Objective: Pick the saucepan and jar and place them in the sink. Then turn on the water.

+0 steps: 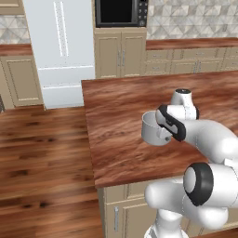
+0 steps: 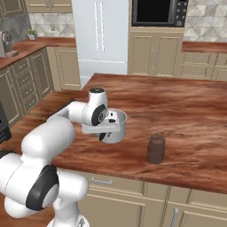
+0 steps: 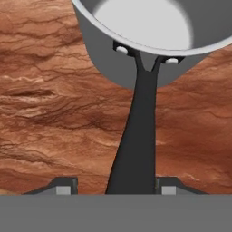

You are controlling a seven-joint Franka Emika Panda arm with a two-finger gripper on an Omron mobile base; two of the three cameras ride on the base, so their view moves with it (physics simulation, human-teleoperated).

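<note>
- Gripper (image 3: pixel 113 186) fingers are being kept either side of the saucepan's (image 2: pixel 116 126) black handle (image 3: pixel 136 136); whether it is clamped cannot be told.
- Saucepan is being seen on the wooden counter (image 2: pixel 186 111), jar (image 2: pixel 156 149) at its 4 o'clock.

Both base views look forward over the wooden counter (image 1: pixel 121 116) from the same side; hand view looks closely down.

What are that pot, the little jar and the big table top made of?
The saucepan looks like brushed grey metal with a matte black handle. The jar seems to be brownish glass, since it is see-through. The countertop looks like polished reddish wood, judging by its grain.
</note>
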